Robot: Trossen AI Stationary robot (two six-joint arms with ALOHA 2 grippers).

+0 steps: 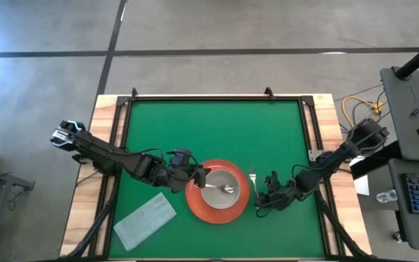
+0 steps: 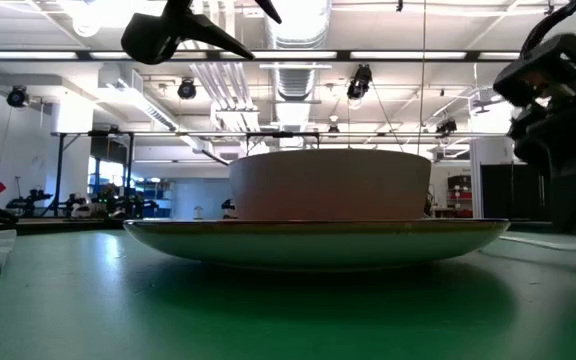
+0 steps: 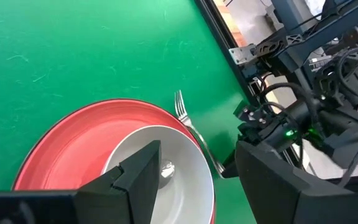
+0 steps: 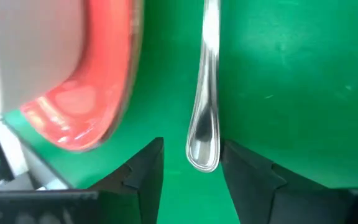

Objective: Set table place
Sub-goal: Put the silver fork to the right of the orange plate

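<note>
Right fingers [image 4: 145, 168] straddle fork [image 4: 205, 118] handle, apart.

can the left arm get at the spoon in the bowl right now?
Probably yes. The left gripper hangs open at the rim of the grey bowl on the round orange-red plate, and nothing covers the silver spoon inside.

Bowl [image 1: 219, 191] on plate [image 1: 200, 207]; spoon [image 1: 227, 189] in bowl; fork [image 1: 254, 182] right of plate; cloth [image 1: 145, 220] left.
</note>
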